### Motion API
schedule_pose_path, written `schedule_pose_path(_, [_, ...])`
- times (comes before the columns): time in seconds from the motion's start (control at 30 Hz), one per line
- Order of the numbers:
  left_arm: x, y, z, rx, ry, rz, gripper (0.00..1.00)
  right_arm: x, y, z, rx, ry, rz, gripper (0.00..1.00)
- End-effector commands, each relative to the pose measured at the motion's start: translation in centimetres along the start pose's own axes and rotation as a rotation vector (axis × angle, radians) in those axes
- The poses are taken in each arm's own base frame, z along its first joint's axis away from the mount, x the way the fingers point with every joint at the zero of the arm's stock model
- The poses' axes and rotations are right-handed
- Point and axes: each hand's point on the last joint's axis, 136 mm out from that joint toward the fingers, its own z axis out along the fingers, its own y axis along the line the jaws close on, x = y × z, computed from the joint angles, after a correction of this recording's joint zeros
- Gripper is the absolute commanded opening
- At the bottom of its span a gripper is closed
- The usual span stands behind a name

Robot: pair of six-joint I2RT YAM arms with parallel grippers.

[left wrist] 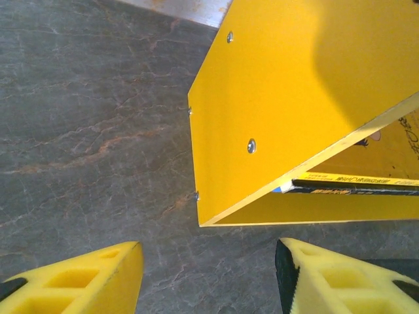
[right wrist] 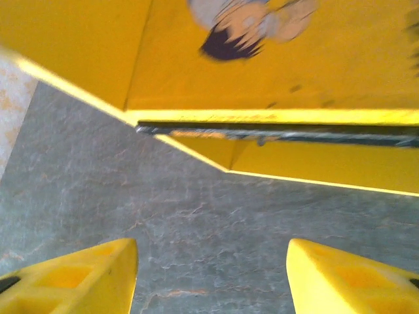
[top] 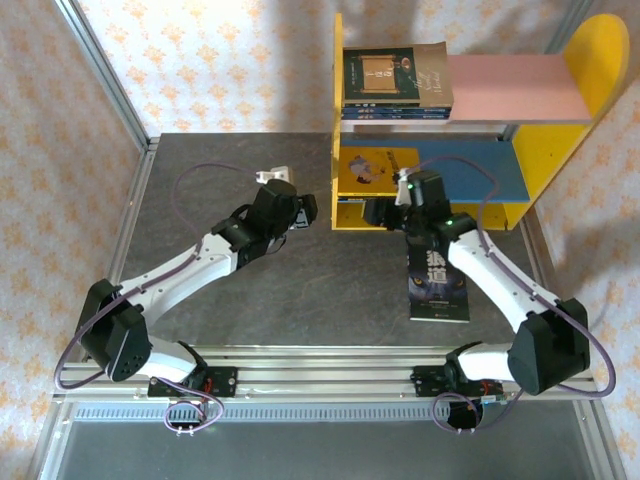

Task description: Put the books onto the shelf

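The shelf (top: 560,150) stands at the back right, with yellow side panels, a pink upper board and a blue lower board. A brown book (top: 396,78) tops a small stack on the pink board. A yellow book (top: 375,167) lies on the blue board, with a black book's edge (right wrist: 275,135) under it. A dark blue wolf-face book (top: 438,287) lies flat on the table, partly under the right arm. My left gripper (left wrist: 208,278) is open over bare table, just short of the shelf's left side panel (left wrist: 281,98). My right gripper (right wrist: 213,281) is open and empty in front of the lower tier.
The grey stone-patterned tabletop (top: 230,290) has free room on its left half. A metal frame rail (top: 105,70) runs along the left edge, with patterned walls beyond. The right arm's link lies across the wolf-face book.
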Motion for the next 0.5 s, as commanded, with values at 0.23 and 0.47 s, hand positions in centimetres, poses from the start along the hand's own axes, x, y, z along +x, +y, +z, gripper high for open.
schedule_pose_path(0.23, [-0.8, 1.5, -1.4, -0.03, -0.043, -0.009, 0.56, -0.1, 3.1, 3.8, 0.031, -0.114, -0.071, 0.61])
schedule_pose_path(0.47, [-0.8, 1.6, -1.7, -0.03, -0.05, -0.014, 0.56, 0.0, 4.2, 5.1, 0.013, -0.139, -0.106, 0.61])
